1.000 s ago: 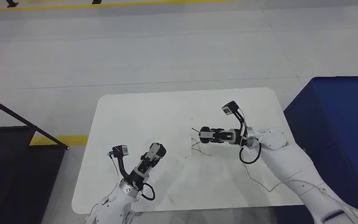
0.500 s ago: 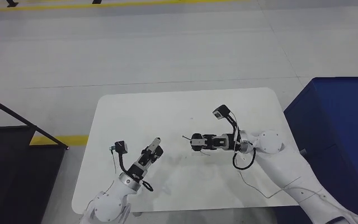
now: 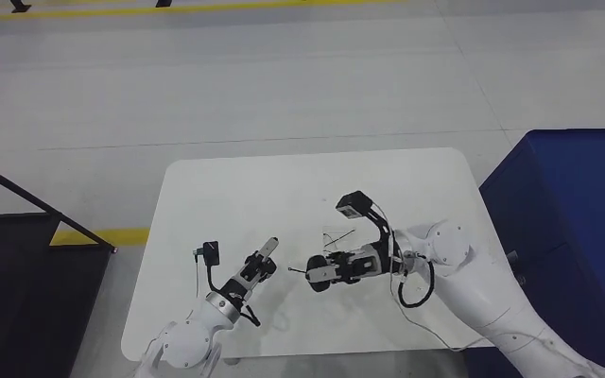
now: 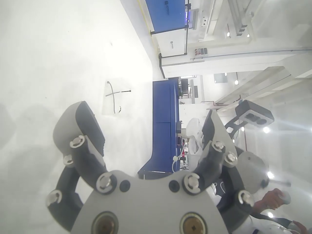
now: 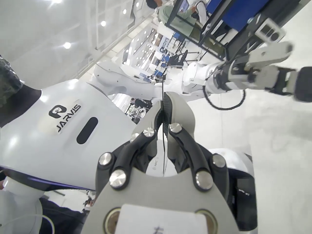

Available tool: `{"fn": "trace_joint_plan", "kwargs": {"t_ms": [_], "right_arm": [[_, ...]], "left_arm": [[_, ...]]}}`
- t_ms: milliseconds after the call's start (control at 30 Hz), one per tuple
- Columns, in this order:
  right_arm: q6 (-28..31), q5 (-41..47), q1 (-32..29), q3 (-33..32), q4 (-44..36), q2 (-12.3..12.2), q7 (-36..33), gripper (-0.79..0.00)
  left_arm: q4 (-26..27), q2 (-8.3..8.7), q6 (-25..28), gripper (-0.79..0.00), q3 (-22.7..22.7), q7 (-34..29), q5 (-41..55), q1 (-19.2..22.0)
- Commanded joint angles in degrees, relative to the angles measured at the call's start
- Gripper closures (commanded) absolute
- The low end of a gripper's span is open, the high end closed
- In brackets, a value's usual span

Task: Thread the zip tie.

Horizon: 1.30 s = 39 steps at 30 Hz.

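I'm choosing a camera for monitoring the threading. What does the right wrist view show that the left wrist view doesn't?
Right wrist view, not left: the part of the thin black zip tie that runs between the fingers of the shut right gripper.
Left wrist view, not right: loose zip ties lying crossed on the table, beyond the open left gripper.
Both: the white table, the left gripper and the held zip tie's end sticking out past the right gripper's fingertips.
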<state>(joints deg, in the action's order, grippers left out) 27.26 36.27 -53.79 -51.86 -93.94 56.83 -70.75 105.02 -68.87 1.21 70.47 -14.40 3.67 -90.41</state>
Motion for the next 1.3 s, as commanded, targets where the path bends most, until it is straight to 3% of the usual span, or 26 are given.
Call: {"fn": "trace_joint_plan", "kwargs": {"t_ms": [0,200,500,600,733,900,967,1100,1200,1267], "right_arm": [[2.1,-6.5,0.5,-0.6,-4.4,-0.1,1.1,0.000],[1.8,0.0,-1.6,-8.0,-18.6,-1.3,0.2,0.000],[0.3,1.4,-2.4,-9.2,-20.5,-1.5,0.4,0.000],[1.4,-2.4,-0.7,-9.2,-25.1,-1.3,-0.8,0.000],[5.9,-4.6,4.0,-13.1,-29.0,-0.6,6.7,0.000],[7.4,-15.0,4.5,-18.7,-35.8,-0.3,17.4,0.000],[7.1,-23.8,4.0,-21.1,-38.8,-0.3,20.3,0.000],[7.8,-33.1,2.7,-20.2,-40.7,0.1,25.6,0.000],[5.8,-34.6,2.6,-18.4,-40.7,0.2,25.1,0.000],[0.2,-30.1,2.6,-15.9,-39.6,0.1,20.5,0.000]], "left_arm": [[0.0,0.00,0.0,-0.785,0.0,0.0,0.0,0.0],[0.0,0.00,0.0,-0.785,0.0,0.0,0.0,0.0],[0.0,0.00,0.0,-0.785,0.0,0.0,0.0,0.0],[0.0,0.00,0.0,-0.785,0.0,0.0,0.0,0.0],[0.0,0.00,0.0,-0.785,0.0,0.0,0.0,0.0],[0.0,0.00,0.0,-0.785,0.0,0.0,0.0,0.0],[0.0,0.00,0.0,-0.785,0.0,0.0,0.0,0.0],[0.0,0.00,0.0,-0.785,0.0,0.0,0.0,0.0],[0.0,0.00,0.0,-0.785,0.0,0.0,0.0,0.0],[0.0,0.00,0.0,-0.785,0.0,0.0,0.0,0.0]]}}
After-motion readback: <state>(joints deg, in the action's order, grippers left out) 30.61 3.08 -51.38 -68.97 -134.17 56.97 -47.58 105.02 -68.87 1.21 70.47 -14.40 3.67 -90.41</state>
